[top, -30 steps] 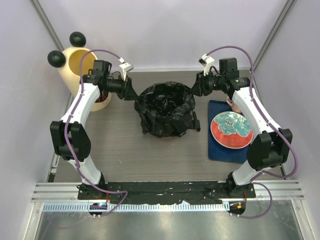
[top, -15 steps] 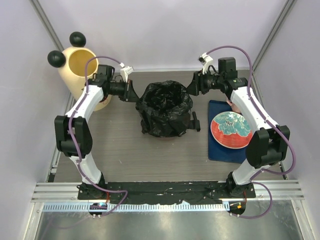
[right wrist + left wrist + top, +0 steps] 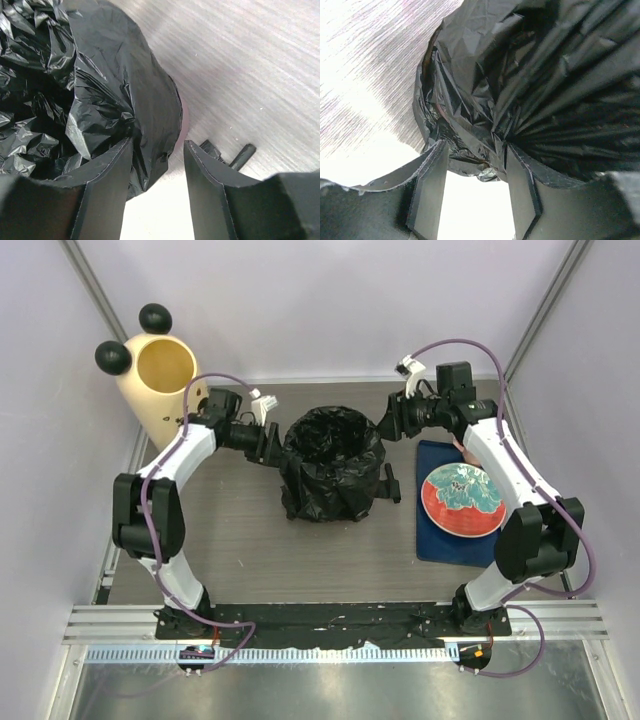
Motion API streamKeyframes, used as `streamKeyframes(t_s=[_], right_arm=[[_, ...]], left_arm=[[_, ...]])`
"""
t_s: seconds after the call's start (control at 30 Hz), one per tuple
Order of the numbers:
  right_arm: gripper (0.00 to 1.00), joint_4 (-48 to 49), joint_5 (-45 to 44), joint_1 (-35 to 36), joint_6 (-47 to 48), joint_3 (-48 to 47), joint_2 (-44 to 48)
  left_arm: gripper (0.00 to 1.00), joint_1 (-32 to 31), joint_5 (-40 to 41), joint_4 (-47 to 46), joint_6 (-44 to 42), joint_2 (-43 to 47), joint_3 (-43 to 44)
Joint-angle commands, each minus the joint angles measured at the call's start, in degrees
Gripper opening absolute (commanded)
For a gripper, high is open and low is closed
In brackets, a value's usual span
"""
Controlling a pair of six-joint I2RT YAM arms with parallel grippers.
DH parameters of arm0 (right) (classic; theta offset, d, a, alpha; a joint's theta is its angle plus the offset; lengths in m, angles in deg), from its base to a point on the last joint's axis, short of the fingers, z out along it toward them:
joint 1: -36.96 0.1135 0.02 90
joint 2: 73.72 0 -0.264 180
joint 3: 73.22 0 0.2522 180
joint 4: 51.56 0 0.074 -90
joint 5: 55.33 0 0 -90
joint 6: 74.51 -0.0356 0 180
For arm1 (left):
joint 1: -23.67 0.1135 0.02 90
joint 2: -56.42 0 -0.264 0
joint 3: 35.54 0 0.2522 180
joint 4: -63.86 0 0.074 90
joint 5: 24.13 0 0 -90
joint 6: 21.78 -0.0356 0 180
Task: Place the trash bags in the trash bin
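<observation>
Seemingly the releasing step: left fingers [image 3: 427, 195] and right fingers [image 3: 205, 190] stand parted, empty, flanking the crinkly glossy black plastic trash bag [image 3: 330, 465]. Next they should draw back from its rim and leave it on the trash bin [image 3: 140, 400] it already lines.

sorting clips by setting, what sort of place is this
Most likely a robot lab test cell, not a home: plain walls box in a table, two arms are bolted to a metal rail, and the trash bin and plate look like props.

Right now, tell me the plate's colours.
Red plate with a teal-and-white centre, clearest in the top external view.
</observation>
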Motion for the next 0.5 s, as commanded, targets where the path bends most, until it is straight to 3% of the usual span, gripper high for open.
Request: streamKeyframes(t_s=[0.0,0.2,0.33,0.37,0.47], right_arm=[[0.50,1.8,0.0,2.1,0.1,3.3,0.6],[0.50,1.1,-1.0,2.4,1.1,2.0,-0.1],[0.55,-4.0,-3.0,1.1,3.6,-1.6,1.2],[0.56,-5.4,-4.0,0.9,5.8,-2.8,2.1],[0.59,-9.8,-6.7,0.3,11.4,-8.6,3.4]], left_arm=[[0.54,1.3,2.4,-1.7,-0.2,7.0,-0.3],[0.60,9.5,2.3,1.6,-3.1,10.4,3.1],[0.63,10.0,-0.5,15.9,-23.1,13.5,7.5],[0.63,10.0,-1.0,20.5,-25.8,14.2,7.8],[0.63,10.0,0.0,19.8,-26.2,17.5,3.9]])
